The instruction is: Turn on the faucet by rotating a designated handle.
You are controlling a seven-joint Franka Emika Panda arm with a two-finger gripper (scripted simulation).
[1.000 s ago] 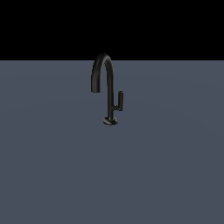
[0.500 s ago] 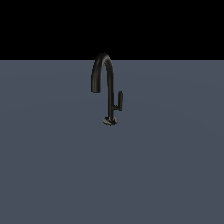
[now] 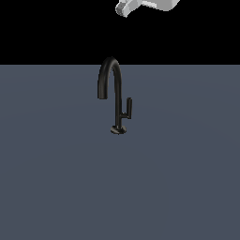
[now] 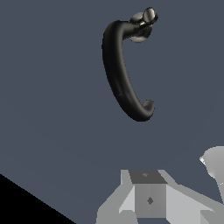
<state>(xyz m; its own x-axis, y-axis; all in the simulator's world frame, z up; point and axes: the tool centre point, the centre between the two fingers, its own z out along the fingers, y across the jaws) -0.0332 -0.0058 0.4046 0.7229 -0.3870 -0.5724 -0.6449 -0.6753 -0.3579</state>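
Observation:
The slim black faucet (image 3: 116, 89) stands upright on the grey surface, with its arched spout toward the exterior view's left. The handle (image 3: 128, 107), a short vertical bar on a small stub, is on the stem's right side in that view. My gripper (image 3: 124, 7) shows only partly at the top edge, high above the faucet and touching nothing. In the wrist view I look down on the faucet (image 4: 120, 74) and the handle's top end (image 4: 149, 15). My grey fingers (image 4: 148, 197) are closed together and empty.
The flat grey surface (image 3: 187, 178) stretches around the faucet's round base (image 3: 118, 130). Black background lies behind its far edge. No other objects show.
Part of my gripper has come into the exterior view at the top edge, where none showed before. The faucet and handle have not moved.

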